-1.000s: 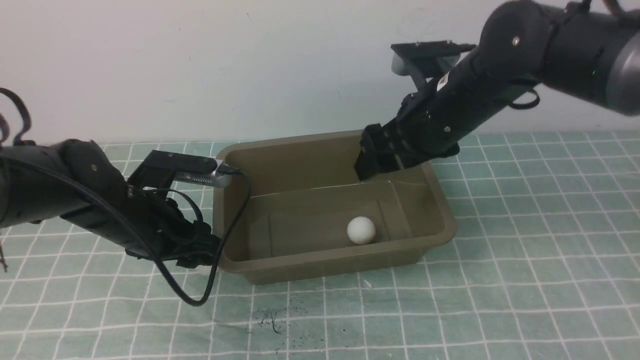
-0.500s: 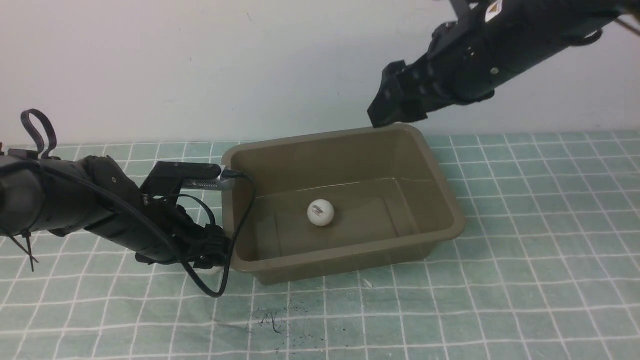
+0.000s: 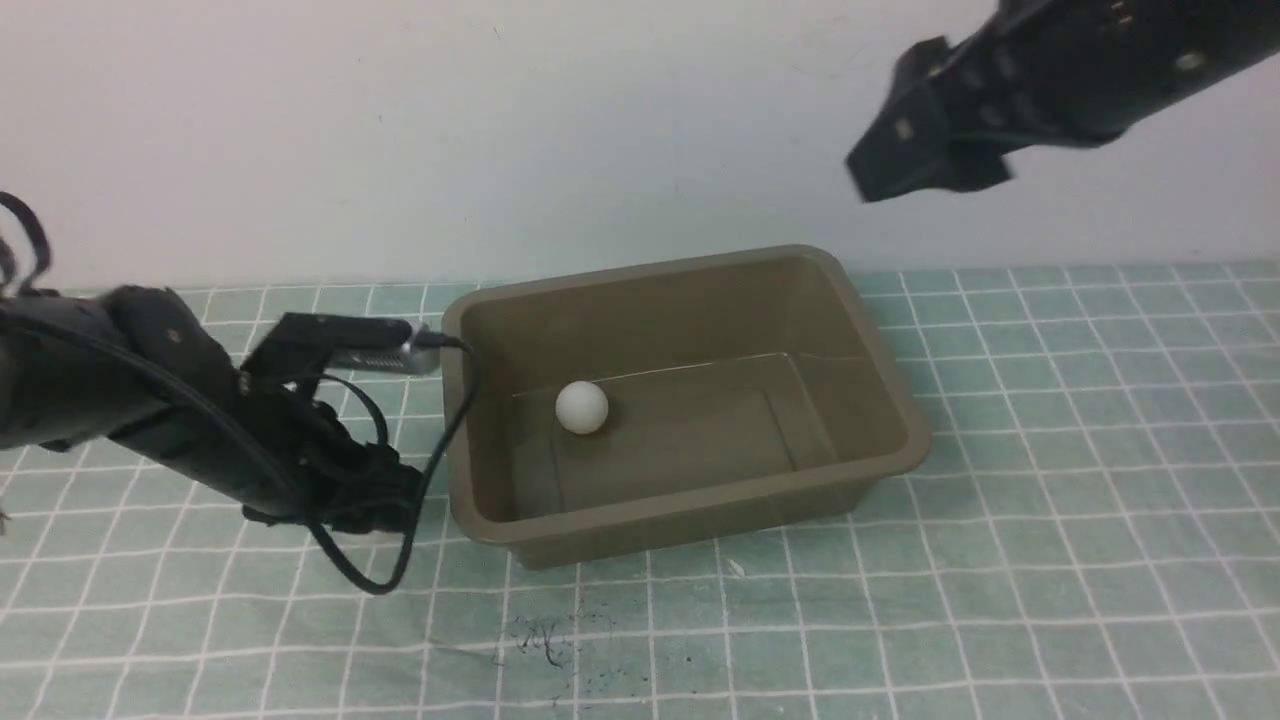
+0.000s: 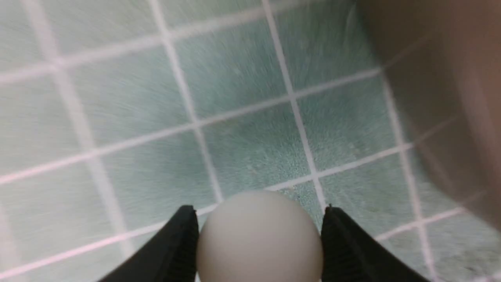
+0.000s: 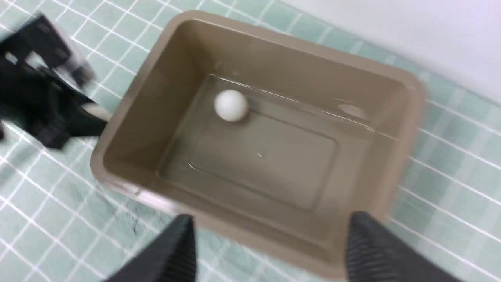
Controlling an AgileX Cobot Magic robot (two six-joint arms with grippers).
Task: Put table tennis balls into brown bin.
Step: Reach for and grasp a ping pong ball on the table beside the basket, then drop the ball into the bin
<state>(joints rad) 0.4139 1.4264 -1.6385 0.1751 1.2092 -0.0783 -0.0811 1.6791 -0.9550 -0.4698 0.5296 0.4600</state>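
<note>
The brown bin stands mid-table on the checked cloth. One white table tennis ball lies inside it near its left wall, also seen from above in the right wrist view. A second table tennis ball sits on the cloth just left of the bin. My left gripper is low there, and both fingers press against that ball's sides. My right gripper hangs high, above and right of the bin's far right corner, open and empty.
A black cable loops from the left wrist down beside the bin's left rim. A white wall runs behind the table. Dark specks mark the green checked cloth in front of the bin.
The right arm has lifted out of the bin and drawn back up to the right. The ball inside rolled from right to left. The left fingers have closed in on the second ball.
</note>
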